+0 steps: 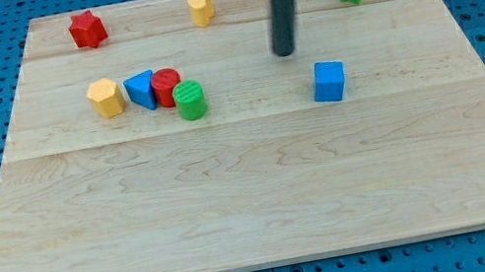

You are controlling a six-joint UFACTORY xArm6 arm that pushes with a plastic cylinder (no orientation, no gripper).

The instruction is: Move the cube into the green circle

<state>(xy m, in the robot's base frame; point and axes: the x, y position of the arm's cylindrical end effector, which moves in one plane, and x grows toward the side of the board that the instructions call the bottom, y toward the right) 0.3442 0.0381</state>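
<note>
Approach step: my tip (285,51), bare rod with no jaws, nothing held, hovers up-left of blue cube (329,81), not touching. Next: circle to cube's right, shove left toward green cylinder (190,99).

The robot shows only as a straight, dark grey rod, round in section and smooth, with a faint lighter sheen down one side. Its upper end joins a wider, pale grey fitting cut off by the view's top edge. The tip (285,52) ends blunt and flat.
</note>
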